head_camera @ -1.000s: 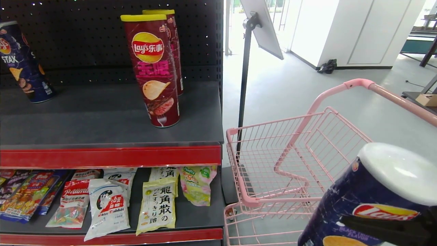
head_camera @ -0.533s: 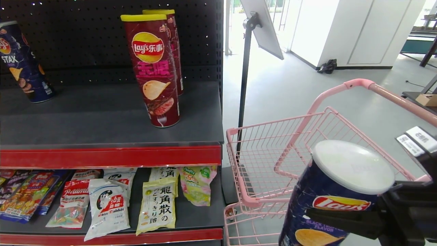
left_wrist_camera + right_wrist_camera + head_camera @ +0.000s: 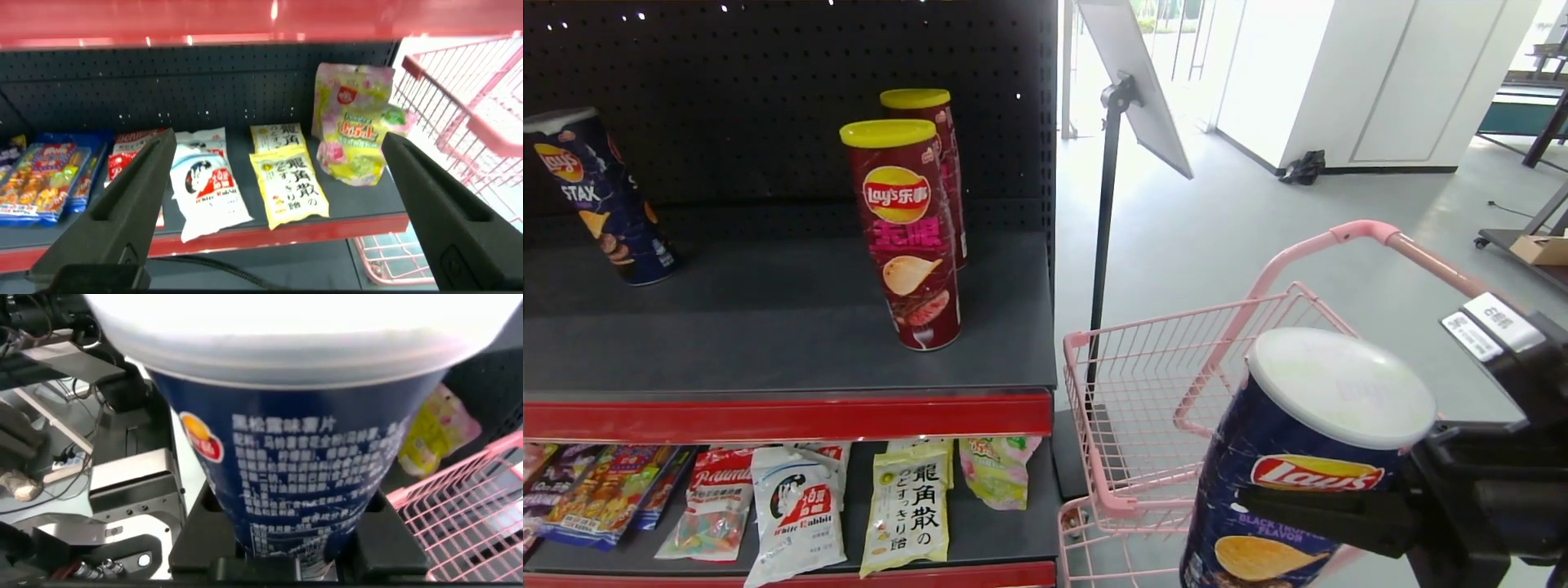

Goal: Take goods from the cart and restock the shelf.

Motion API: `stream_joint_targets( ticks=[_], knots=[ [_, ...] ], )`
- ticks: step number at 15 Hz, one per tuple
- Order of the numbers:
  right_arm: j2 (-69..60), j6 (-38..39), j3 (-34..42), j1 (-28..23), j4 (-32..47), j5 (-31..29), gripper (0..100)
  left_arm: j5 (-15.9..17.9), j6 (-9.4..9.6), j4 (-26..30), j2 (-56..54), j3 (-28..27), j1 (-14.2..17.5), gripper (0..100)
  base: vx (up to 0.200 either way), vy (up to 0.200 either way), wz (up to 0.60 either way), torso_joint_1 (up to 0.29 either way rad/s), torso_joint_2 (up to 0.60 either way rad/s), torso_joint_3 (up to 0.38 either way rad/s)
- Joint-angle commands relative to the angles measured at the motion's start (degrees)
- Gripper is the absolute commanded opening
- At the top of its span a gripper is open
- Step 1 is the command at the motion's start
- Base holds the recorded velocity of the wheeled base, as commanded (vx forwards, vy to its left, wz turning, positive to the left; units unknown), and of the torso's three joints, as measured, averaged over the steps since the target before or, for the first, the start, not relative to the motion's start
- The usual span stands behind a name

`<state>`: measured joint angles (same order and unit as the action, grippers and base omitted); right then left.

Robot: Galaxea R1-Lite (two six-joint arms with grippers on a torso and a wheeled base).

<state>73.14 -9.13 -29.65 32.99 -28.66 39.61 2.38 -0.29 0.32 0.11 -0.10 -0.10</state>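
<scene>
Two red cans [image 3: 907, 237] up top, right?
Yes, one behind the other near the right edge of the shelf [image 3: 768, 351]; a navy can [image 3: 600, 196] stands at its back left.
Where's the blue can [image 3: 1298, 457]?
Above the cart [image 3: 1364, 232], off the shelf's right end, pinched around its body by the right hand [image 3: 298, 539].
And the left hand [image 3: 278, 204]?
Spread wide, facing bags [image 3: 290, 175] on the lower shelf [image 3: 368, 204].

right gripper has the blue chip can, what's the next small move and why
Probably carry it left toward the upper shelf: the right gripper is shut on the blue chip can by the pink cart, and bare shelf board lies beside the matching blue can.
</scene>
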Motion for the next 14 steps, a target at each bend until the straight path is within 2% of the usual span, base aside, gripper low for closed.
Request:
stream_joint_targets(
  ticks=[1,9,14],
  knots=[
    [0.0,0.0,-0.5,-0.1,0.0,0.0,0,0.0,-0.06,0.0,0.0,0.0,0.0,100,0.0,0.0,0.0,0.237,-0.57,-0.33],
    [-1.0,0.0,-0.1,0.0,0.0,0.0,0,0.0,-0.06,0.0,0.0,0.0,0.0,100,0.0,0.0,0.0,0.22,-0.5,-0.285],
    [-2.3,0.1,0.5,-2.8,-0.1,0.1,0,0.0,-0.06,0.0,0.0,0.0,0.0,100,0.0,0.0,0.0,0.028,-0.06,-0.031]
  ],
)
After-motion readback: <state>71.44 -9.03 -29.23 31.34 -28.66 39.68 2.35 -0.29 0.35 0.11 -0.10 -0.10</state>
